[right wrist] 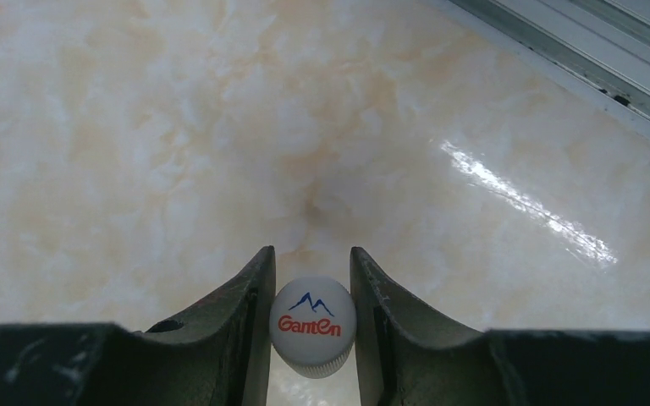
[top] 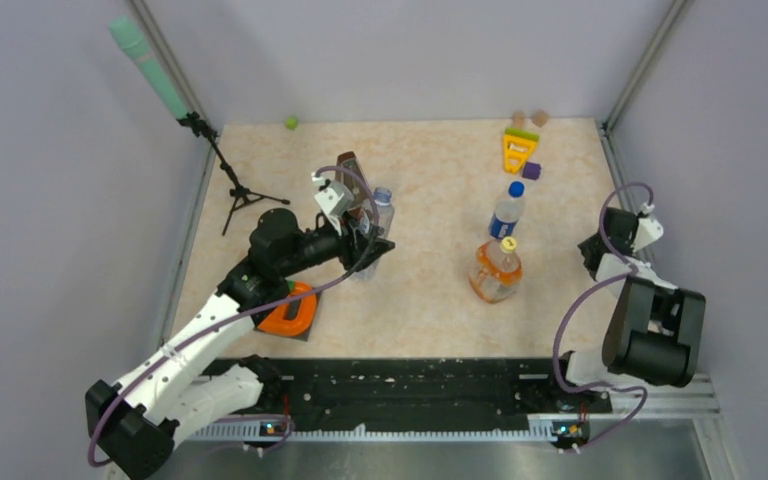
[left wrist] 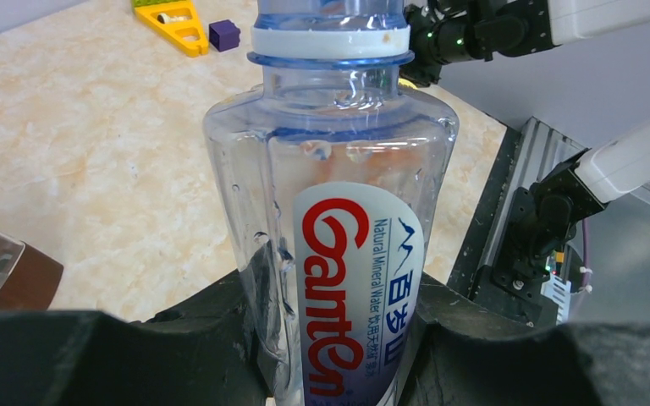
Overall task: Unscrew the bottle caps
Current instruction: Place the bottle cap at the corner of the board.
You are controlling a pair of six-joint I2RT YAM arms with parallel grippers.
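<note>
My left gripper (top: 368, 246) (left wrist: 338, 317) is shut on the body of a slim clear bottle (top: 381, 206) (left wrist: 338, 211), holding it upright left of centre. Its label reads "Ganten", a white ring sits at its neck, and its mouth is cut off in the left wrist view. My right gripper (top: 596, 252) (right wrist: 311, 269) is shut on the white cap (right wrist: 313, 326), low over the table at the right. A slim blue-labelled bottle (top: 506, 214) with a blue cap (top: 516, 188) stands right of centre. A squat orange-tinted bottle (top: 495, 274) with a yellow cap (top: 508, 243) stands just in front of it.
A brown metronome (top: 349, 168) stands just behind the left gripper. An orange object (top: 290, 310) lies under the left arm. A microphone stand (top: 232, 190) is at the far left. A yellow triangle toy (top: 518, 150), a purple block (top: 531, 170), wooden discs (top: 530, 118) and a green ball (top: 290, 123) are at the back.
</note>
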